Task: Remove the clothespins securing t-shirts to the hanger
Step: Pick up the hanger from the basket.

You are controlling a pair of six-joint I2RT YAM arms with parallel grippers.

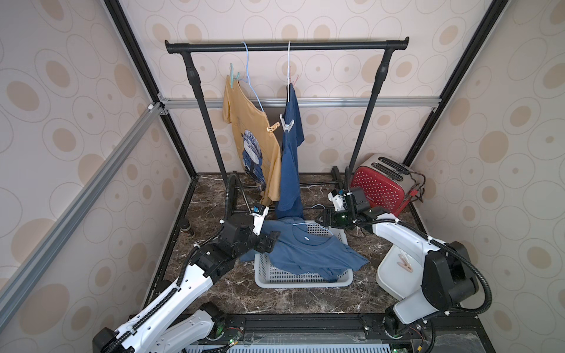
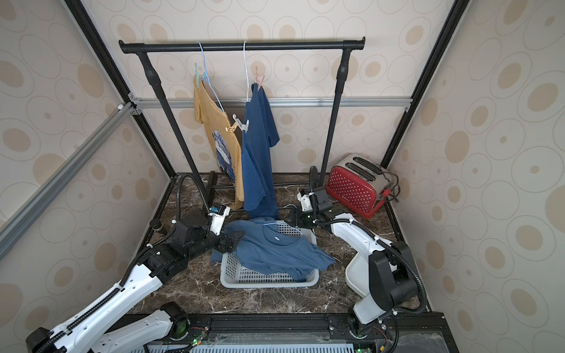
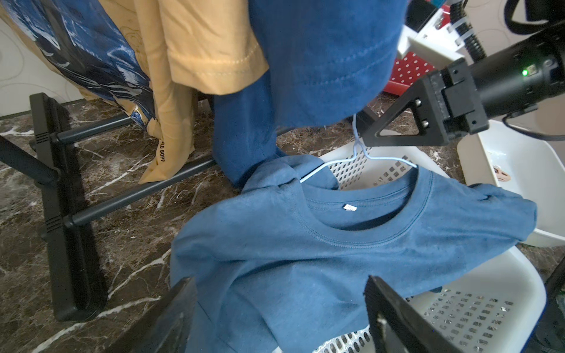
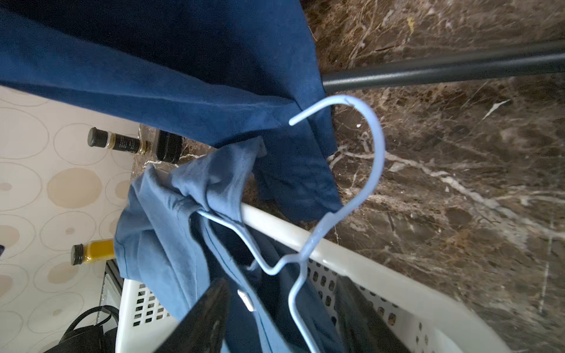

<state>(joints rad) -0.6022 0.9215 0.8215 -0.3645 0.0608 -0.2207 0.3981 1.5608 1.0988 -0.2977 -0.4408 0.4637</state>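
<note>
Both grippers sit low over the white basket (image 1: 302,279). The medium blue t-shirt (image 1: 308,253) lies draped there with its pale blue wire hanger (image 4: 376,146) through the collar, and no clip shows on it. The left gripper (image 3: 275,305) has its jaws spread wide over the shirt's body, holding nothing. The right gripper (image 4: 284,321) has its jaws apart on either side of the hanger's neck, not pinching it. The clothespins yet to come off are up on the rack. In a top view, the white clothespin (image 1: 286,123) on the navy t-shirt (image 1: 292,159) and the yellow clothespin (image 1: 273,127) on the mustard t-shirt (image 1: 244,122) sit just beside each other, about 11 o'clock from the right gripper and 12 o'clock from the left, well above both. The white one stands roughly 12-to-6, handles up. A teal clothespin (image 1: 233,80) and a pink clothespin (image 1: 294,80) sit higher still. The right arm looks slightly nearer.
</note>
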